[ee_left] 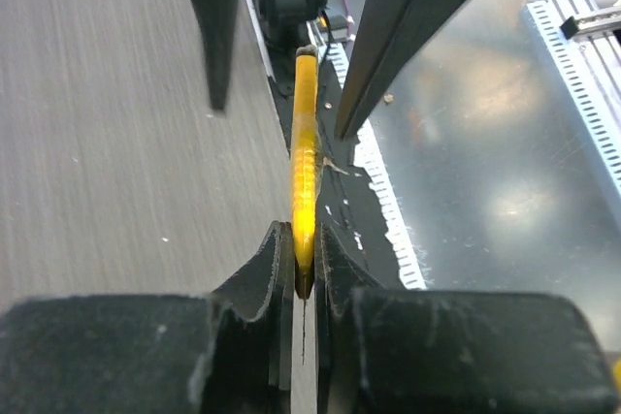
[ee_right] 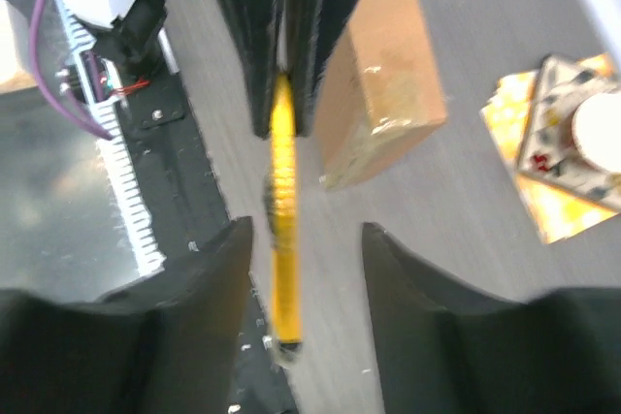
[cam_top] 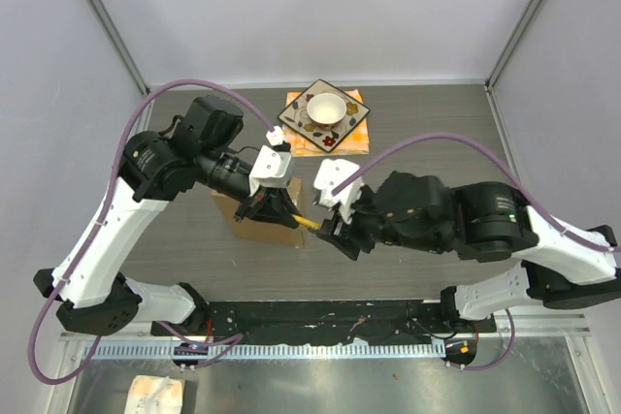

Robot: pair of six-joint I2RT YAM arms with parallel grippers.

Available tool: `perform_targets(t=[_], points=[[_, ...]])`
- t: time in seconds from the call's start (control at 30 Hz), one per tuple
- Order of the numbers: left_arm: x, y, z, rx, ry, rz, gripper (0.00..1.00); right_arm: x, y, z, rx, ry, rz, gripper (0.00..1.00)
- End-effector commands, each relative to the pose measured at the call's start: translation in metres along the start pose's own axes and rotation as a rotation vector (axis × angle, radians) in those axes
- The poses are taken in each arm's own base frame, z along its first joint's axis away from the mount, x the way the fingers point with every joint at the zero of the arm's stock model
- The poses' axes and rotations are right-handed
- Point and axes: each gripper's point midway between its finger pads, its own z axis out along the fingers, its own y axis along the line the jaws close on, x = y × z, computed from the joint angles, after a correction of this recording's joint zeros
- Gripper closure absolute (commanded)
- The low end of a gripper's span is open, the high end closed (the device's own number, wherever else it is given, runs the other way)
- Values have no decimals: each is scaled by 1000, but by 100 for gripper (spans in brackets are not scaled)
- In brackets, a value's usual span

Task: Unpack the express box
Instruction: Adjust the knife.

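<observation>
The express box (cam_top: 243,212), plain brown cardboard, lies on the table under my left gripper (cam_top: 291,212) and shows as a brown block (ee_right: 383,94) in the right wrist view. A thin yellow tool (ee_left: 306,143) runs between the two grippers, off the table. My left gripper (ee_left: 304,261) is shut on one end of it. My right gripper (ee_right: 306,239) is open around the other end (ee_right: 282,249), with a gap on both sides of the tool. In the top view the right gripper (cam_top: 335,230) faces the left one, just right of the box.
A flower-patterned square plate (cam_top: 327,123) with a white bowl (cam_top: 325,109) stands behind the box at mid-table. A black base rail (cam_top: 320,317) and a metal sheet (ee_left: 505,143) lie at the near edge. Grey walls close in the table.
</observation>
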Motion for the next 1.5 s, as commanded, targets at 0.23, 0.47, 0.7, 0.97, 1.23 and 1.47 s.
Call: perform_targets(t=[0.23,0.47,0.7,0.97,1.23,1.47], points=[[-71,43,-63,-159,-451,-421,100,-45,-49,-91,94,-622,248,13],[-101,51,-78,-102,-614,-470,100,-51,-44,-89,68,-770,256,8],[-101,36,-79,-93,-645,-481,100,-95,-42,-99,48,-822,221,6],[-122,24,-89,-103,-722,-425,100,-117,-43,-71,79,-912,266,7],[-134,3,-98,-107,-784,-379,100,-165,-65,-61,80,-1080,295,10],[-132,-4,-99,-112,-800,-375,100,-187,-47,-43,-20,-1159,268,14]])
